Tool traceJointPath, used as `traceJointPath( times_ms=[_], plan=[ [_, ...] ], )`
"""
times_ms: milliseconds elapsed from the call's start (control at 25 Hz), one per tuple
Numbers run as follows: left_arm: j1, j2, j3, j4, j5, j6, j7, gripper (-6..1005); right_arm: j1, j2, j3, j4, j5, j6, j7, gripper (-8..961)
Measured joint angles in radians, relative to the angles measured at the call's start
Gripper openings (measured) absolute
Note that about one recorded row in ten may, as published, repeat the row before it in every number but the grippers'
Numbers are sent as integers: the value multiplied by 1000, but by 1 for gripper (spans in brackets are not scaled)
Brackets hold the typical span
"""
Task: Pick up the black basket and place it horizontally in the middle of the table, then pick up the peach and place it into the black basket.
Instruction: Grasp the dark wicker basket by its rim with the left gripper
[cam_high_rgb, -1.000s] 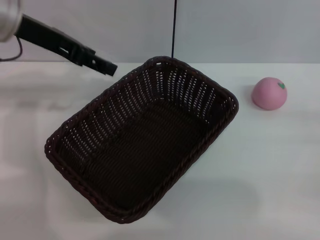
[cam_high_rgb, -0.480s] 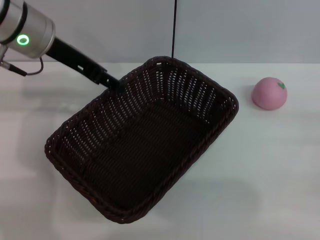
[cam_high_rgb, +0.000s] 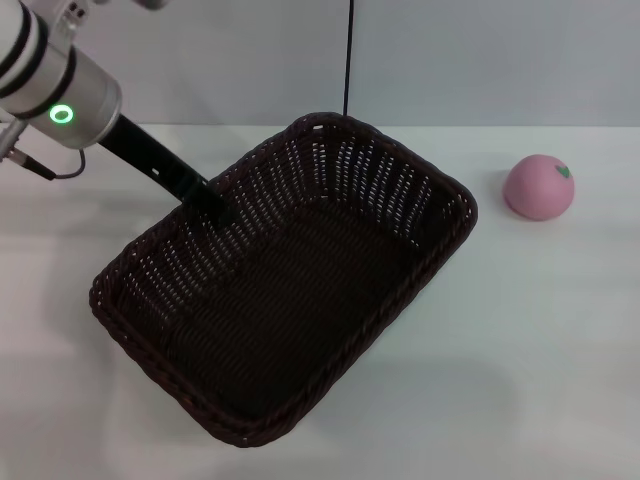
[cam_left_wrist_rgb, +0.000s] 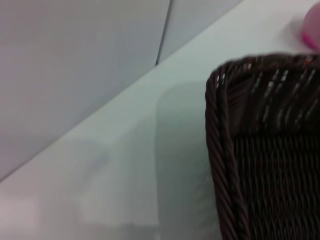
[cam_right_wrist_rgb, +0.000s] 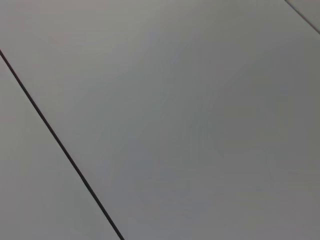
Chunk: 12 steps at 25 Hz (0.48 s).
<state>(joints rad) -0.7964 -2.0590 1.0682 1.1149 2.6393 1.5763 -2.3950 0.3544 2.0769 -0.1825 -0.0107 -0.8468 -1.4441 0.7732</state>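
Note:
The black basket (cam_high_rgb: 285, 275) lies diagonally on the white table (cam_high_rgb: 540, 350), one corner toward the far wall, and it is empty. The peach (cam_high_rgb: 539, 186) sits on the table to the basket's right, apart from it. My left gripper (cam_high_rgb: 205, 197) reaches down from the upper left and its dark tip is at the basket's far-left rim. The left wrist view shows the basket's rim (cam_left_wrist_rgb: 220, 150) close up and a sliver of the peach (cam_left_wrist_rgb: 312, 30). My right gripper is out of view; its wrist view shows only a grey wall.
A grey wall with a dark vertical seam (cam_high_rgb: 348, 55) stands behind the table. Bare white tabletop lies left, right and in front of the basket.
My left arm has come down and toward the basket, from above the table's far left to the basket's far-left rim. The basket and peach have not moved.

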Motion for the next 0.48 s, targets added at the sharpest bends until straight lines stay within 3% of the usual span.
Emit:
traceJointPath(
  times_ms=[200, 480],
  plan=[
    [4, -2, 67, -7, 10, -8, -5, 813, 2, 0, 0, 0, 0, 3, 0, 562],
    [3, -3, 75, -7, 13, -10, 4, 631, 5, 0, 0, 0, 0, 32, 15, 563]
  ],
)
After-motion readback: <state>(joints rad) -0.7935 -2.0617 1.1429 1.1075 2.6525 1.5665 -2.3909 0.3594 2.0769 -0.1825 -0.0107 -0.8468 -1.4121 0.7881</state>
